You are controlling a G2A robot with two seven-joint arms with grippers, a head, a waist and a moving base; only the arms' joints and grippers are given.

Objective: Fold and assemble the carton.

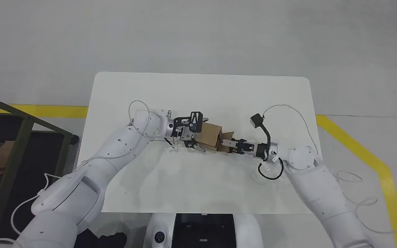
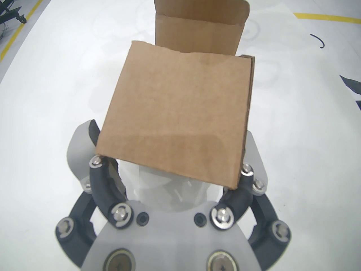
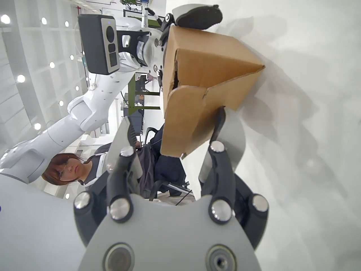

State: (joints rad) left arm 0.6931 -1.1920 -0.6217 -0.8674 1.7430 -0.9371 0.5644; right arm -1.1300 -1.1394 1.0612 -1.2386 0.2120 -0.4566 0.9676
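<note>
A small brown carton [image 1: 211, 134] stands on the middle of the white table [image 1: 186, 93]. My left gripper [image 1: 189, 137] is open around the carton [image 2: 180, 108], one finger [image 2: 84, 139] on each side wall. An unfolded flap [image 2: 197, 18] sticks out from the carton's far end. From the opposite side, my right gripper [image 1: 228, 146] stands open around an end flap [image 3: 189, 119] of the carton [image 3: 208, 66]. One finger [image 3: 220, 125] lies against the flap and the other finger [image 3: 125, 136] stands well apart from it.
A dark green frame [image 1: 25, 142] stands on the floor left of the table. Yellow tape [image 1: 347, 142] runs along the floor past the right edge. Bare table surface lies around the carton on all sides.
</note>
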